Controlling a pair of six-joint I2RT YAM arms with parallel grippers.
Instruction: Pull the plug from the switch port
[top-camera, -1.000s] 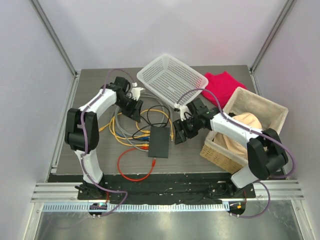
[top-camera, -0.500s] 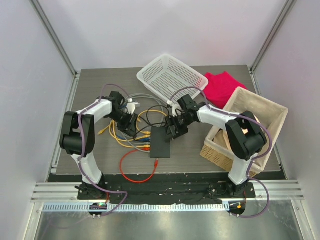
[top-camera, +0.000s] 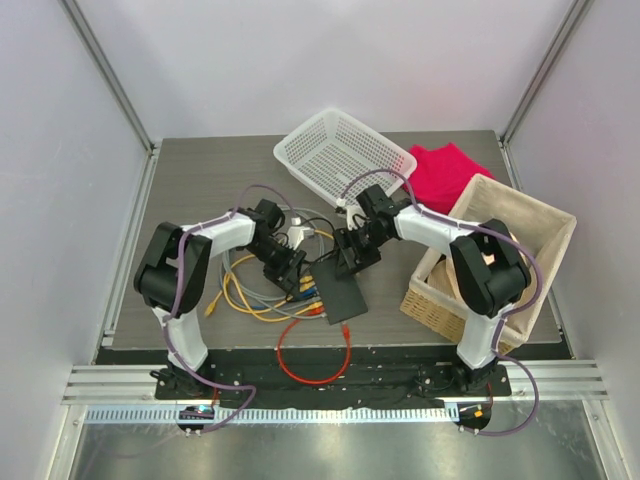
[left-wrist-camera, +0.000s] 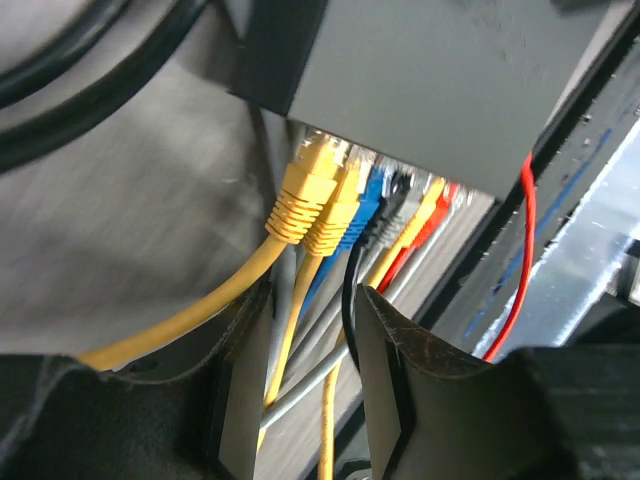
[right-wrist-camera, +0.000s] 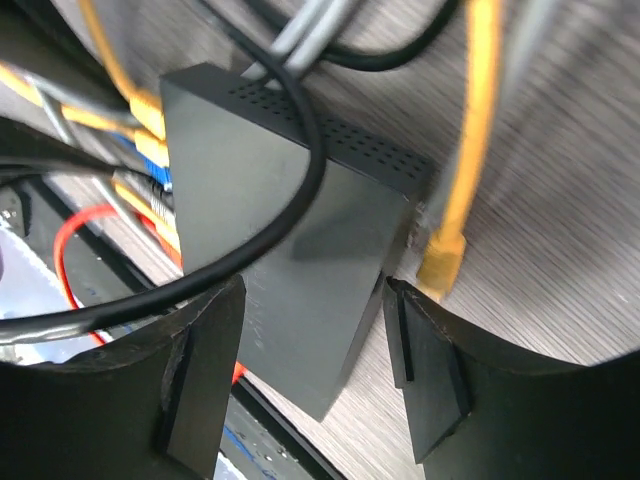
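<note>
The switch (top-camera: 340, 292) is a flat black box lying at an angle near the table's front edge. Its sockets face left and hold yellow (left-wrist-camera: 300, 195), blue (left-wrist-camera: 370, 200), grey and red plugs. My left gripper (top-camera: 298, 278) is open just short of the plugs. In the left wrist view (left-wrist-camera: 310, 345), yellow and grey cables run between its fingers (left-wrist-camera: 245, 370). My right gripper (top-camera: 350, 258) is open and straddles the switch's far end (right-wrist-camera: 290, 240). A black cable lies across the box.
A tangle of yellow, grey and black cables (top-camera: 255, 285) lies left of the switch. A red cable loop (top-camera: 310, 365) lies near the front edge. A loose yellow plug (right-wrist-camera: 440, 262) lies beside the switch. A white mesh basket (top-camera: 345, 155), a red cloth (top-camera: 445, 170) and a wicker basket (top-camera: 510, 215) stand behind and to the right.
My left gripper has moved right and toward the front, up to the plug side. The switch has turned and slid to the right. My right gripper has closed in over the switch's far end.
</note>
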